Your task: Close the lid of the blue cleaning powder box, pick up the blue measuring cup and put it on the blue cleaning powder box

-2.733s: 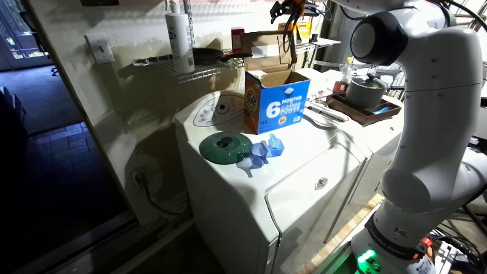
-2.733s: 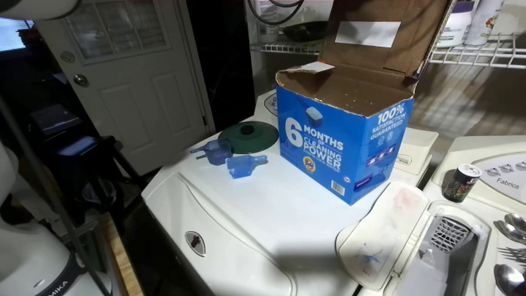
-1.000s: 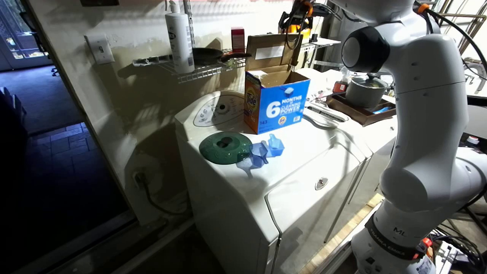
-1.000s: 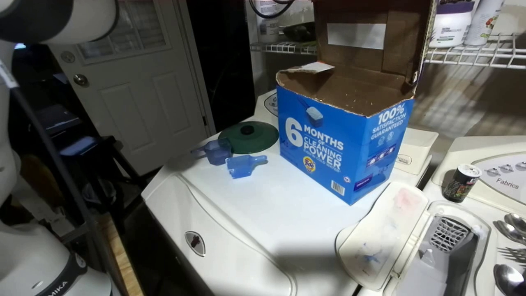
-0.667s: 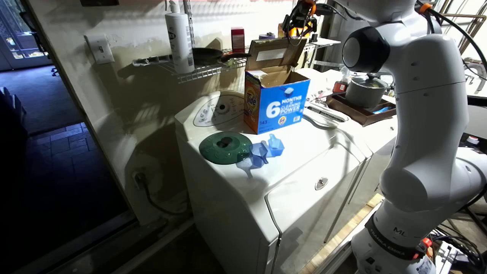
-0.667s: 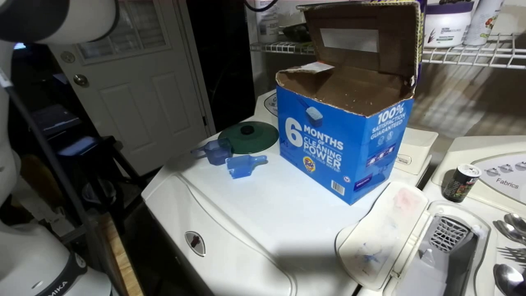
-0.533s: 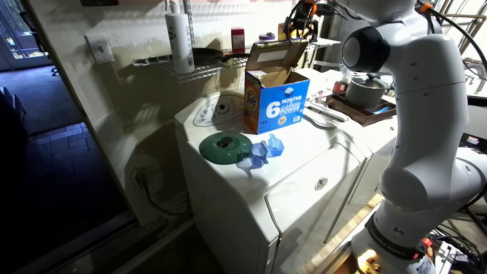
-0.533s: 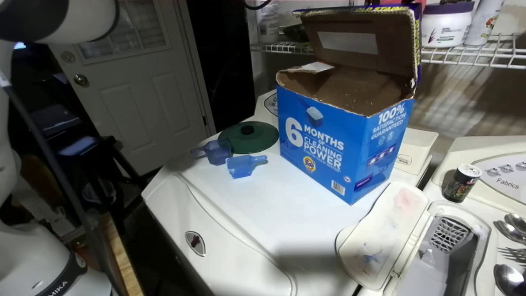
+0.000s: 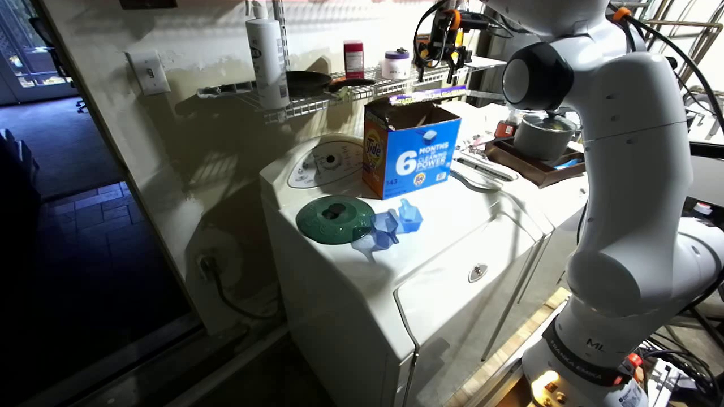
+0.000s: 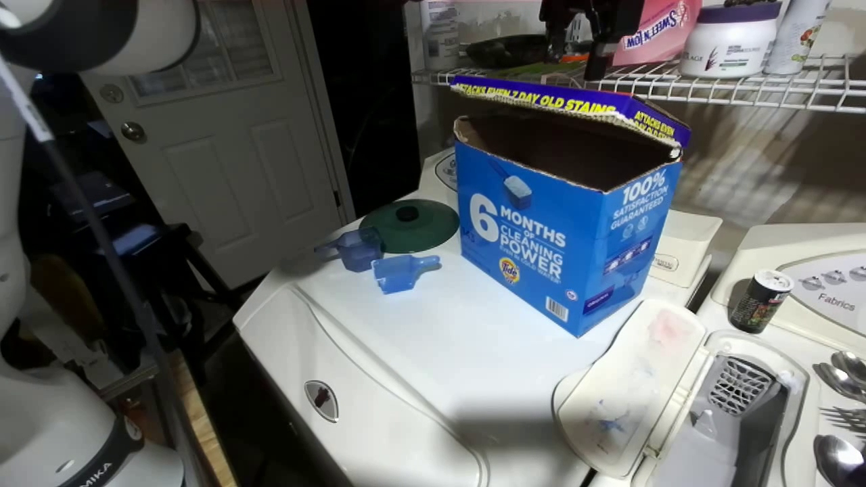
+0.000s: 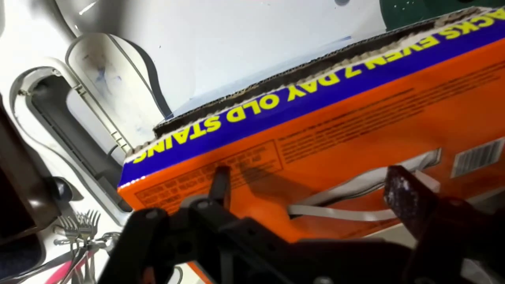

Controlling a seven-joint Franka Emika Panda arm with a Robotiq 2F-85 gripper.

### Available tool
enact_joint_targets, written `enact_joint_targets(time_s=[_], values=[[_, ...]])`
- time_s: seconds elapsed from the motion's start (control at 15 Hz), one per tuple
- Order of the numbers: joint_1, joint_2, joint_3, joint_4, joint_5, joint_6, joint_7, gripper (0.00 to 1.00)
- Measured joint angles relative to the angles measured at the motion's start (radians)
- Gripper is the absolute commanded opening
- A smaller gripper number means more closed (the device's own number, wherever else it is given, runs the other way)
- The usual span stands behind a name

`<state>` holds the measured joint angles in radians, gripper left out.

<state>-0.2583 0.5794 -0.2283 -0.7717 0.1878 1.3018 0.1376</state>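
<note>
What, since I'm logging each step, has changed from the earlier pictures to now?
The lid has swung from upright forward and down, and isn't closed yet. The gripper has come lower, above the lid; its jaws stand open, holding nothing. The box, lighter cup, darker cup and green disc stayed put.

In an exterior view, the top edge cut off the gripper [image 10: 576,66] above its fingers; whether these touched the lid [image 11: 323,130] could not be told. In the wrist view the lid ran past the right edge, its small print too blurred to read, and hid most of the inside of the blue cleaning powder box [image 10: 551,226], while one finger covered part of the white strap [image 11: 343,213] and the top edge cropped the green disc [image 11: 408,15]. Whether the two blue measuring cups [image 10: 398,274] touched was unclear.
</note>
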Motion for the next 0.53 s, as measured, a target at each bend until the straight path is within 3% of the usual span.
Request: enact_joint_targets(time_s=[0.07, 0.13, 0.27, 0.53], values=[[0.004, 0.004, 0.0, -0.001, 0.0, -0.005, 0.007, 0.98], [0.006, 0.009, 0.0, -0.003, 0.0, -0.005, 0.012, 0.74], [0.007, 0.019, 0.001, -0.009, 0.0, -0.006, 0.017, 0.68], [0.004, 0.036, 0.001, -0.012, 0.0, -0.011, 0.021, 0.38]])
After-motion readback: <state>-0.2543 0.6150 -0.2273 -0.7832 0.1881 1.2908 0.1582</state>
